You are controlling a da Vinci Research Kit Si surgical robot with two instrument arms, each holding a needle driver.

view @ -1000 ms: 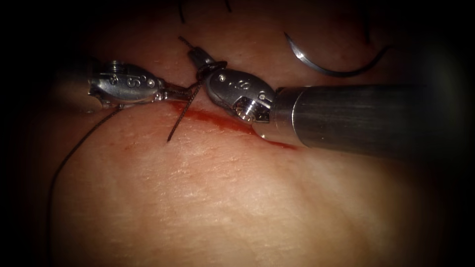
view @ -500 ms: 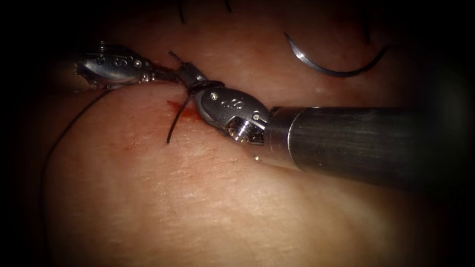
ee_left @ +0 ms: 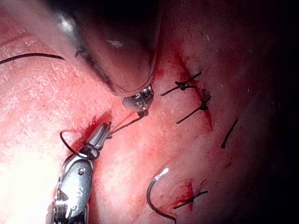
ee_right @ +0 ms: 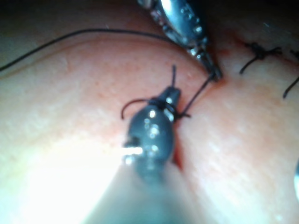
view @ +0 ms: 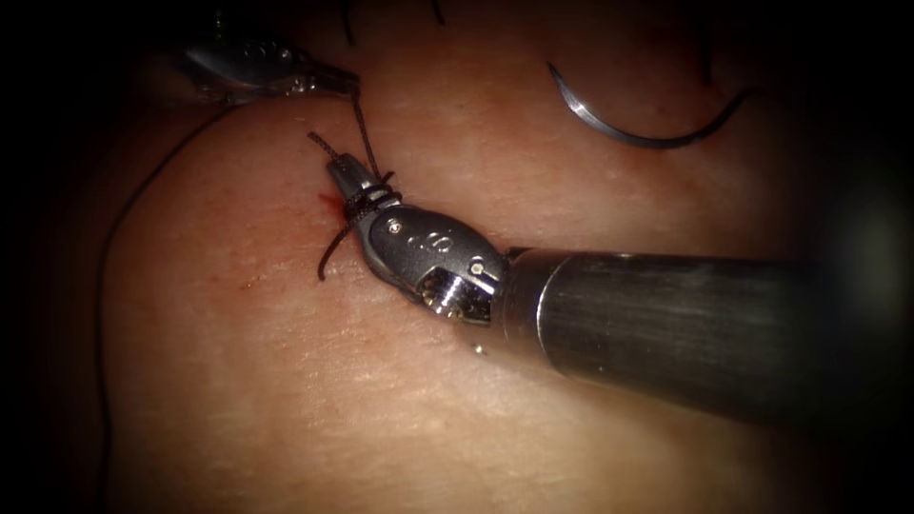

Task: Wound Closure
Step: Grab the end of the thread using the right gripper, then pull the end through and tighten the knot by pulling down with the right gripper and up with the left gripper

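**A:** Where's the needle (view: 647, 128)? Neither claw seems to have it.

**B:** It lies loose on the tissue (view: 381, 400), well behind the right tool (view: 345, 171) and off to its shaft side, not in the flesh at all. In the left wrist view it sits free near one of the tied stitches (ee_left: 187, 87).

**A:** So what is the right tool holding?

**B:** Thread (view: 367, 128). Its jaws are pinched narrow on a short end that pokes out just past the tip, and several turns are wound round the jaws right behind it. From those wraps a strand runs up to the left tool (view: 347, 81), whose jaws are closed on it. Another long strand trails away from beside the left tool, down over the tissue's edge.

**A:** They were closer together a second ago, weren't they?

**B:** Yes. The left tool has drawn up and away, the right has come down toward us, and the strand between them is now stretched straight.

**A:** How far along, would you say?

**B:** Several finished knots with cut tails show beyond the left tool. This stitch looks to me mid-knot: wraps on, not yet cinched. The red fluid (view: 330, 202) just beside the right tool's tip marks the cut, hardly open here. The tails would be left to trim.
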